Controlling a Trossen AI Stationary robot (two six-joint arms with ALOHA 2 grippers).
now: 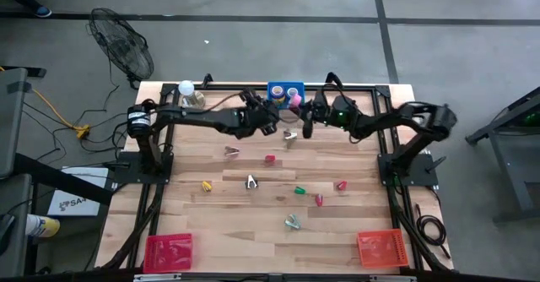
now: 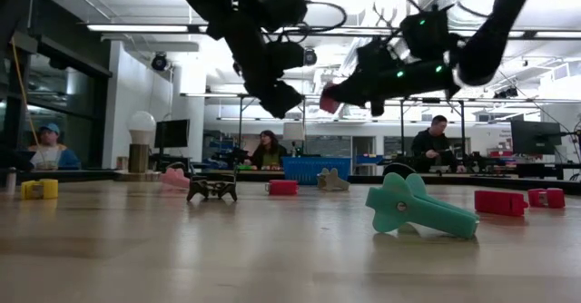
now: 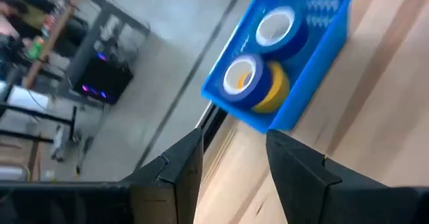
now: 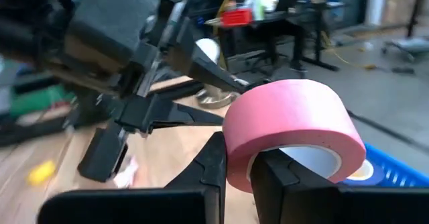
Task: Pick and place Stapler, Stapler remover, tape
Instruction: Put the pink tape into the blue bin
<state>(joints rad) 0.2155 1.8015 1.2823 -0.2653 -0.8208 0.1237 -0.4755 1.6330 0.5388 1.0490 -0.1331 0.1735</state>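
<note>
Right wrist view shows the right gripper pinching the pink tape roll by its wall, blue bin just ahead; carry it over the rim before releasing (left gripper, spread and empty, hovers near).

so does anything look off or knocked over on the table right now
Nothing looks spilled or damaged. Two blue rolls and a yellow roll sit in the blue bin. The right gripper holds the pink tape.
</note>
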